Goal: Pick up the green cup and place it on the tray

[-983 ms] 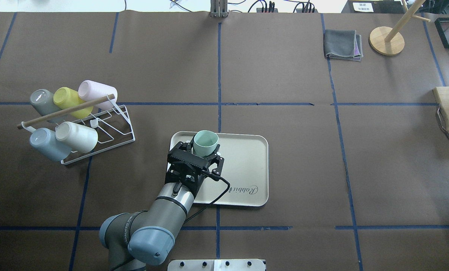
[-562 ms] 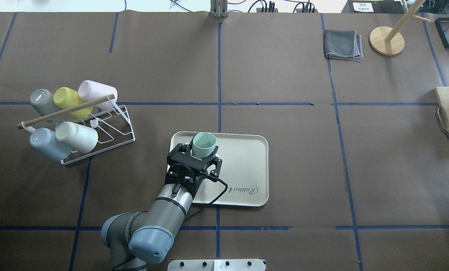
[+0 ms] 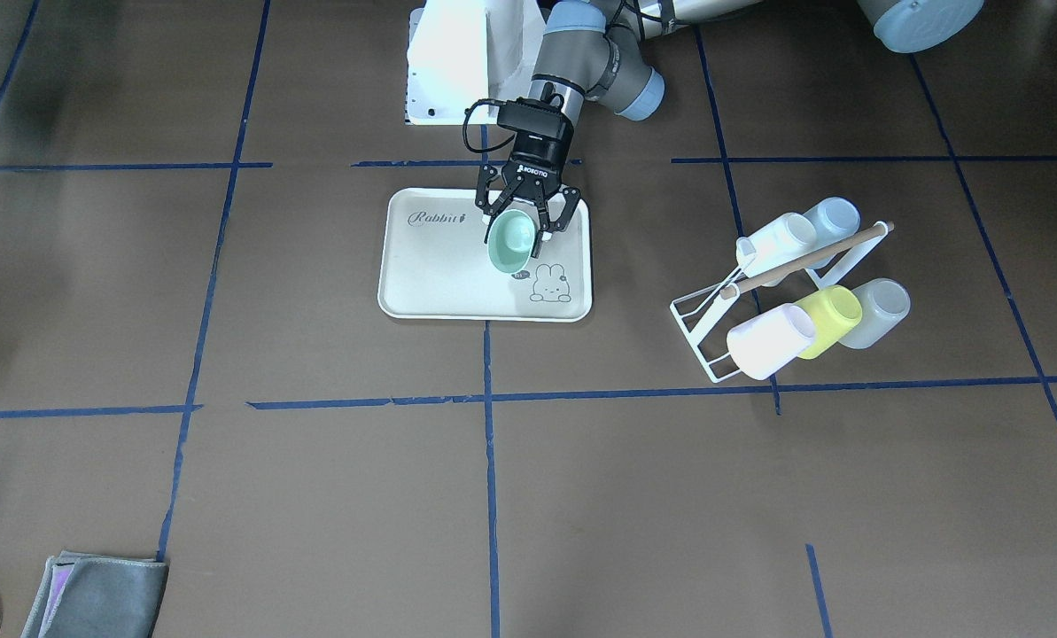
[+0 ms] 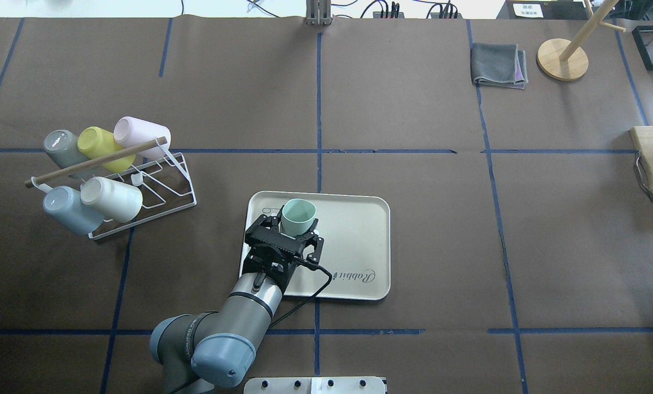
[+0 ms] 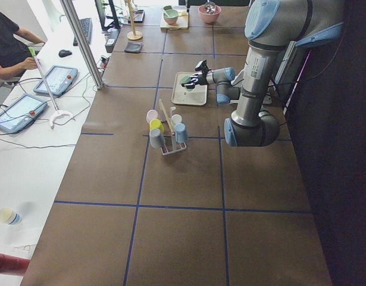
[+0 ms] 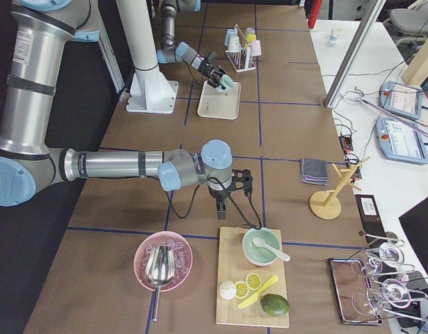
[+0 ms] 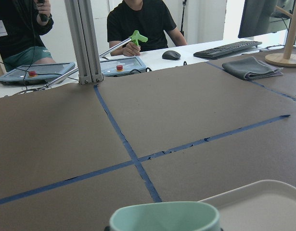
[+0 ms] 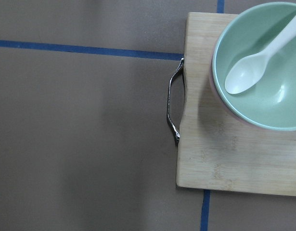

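Brown-papered table (image 4: 414,219): left gripper (image 4: 295,227) clamped on upright green cup (image 4: 298,215) over tray (image 4: 359,241), far left corner; cup base hidden, contact unclear; right gripper (image 6: 231,209) open.

Jaws of left gripper (image 4: 297,223) clamp green cup (image 4: 299,212); right wrist (image 6: 218,182) points down.
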Robot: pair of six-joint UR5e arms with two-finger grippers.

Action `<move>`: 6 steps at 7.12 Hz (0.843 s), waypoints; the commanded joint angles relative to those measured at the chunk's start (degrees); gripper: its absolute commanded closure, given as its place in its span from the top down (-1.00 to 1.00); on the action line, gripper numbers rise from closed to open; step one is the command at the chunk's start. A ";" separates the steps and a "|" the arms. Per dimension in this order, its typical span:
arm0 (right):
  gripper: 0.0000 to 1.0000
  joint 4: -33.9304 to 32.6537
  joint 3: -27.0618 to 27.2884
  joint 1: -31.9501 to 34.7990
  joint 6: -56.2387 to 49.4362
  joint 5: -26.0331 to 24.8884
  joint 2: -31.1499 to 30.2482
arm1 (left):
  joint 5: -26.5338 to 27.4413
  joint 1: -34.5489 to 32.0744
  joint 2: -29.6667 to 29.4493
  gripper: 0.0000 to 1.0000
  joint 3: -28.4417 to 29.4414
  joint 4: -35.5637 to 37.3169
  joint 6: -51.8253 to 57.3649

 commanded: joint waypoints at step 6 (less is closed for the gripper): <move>1.00 -0.02 -0.24 0.00 0.00 -0.12 0.00 | 0.15 1.21 -3.46 0.28 3.23 -0.02 0.14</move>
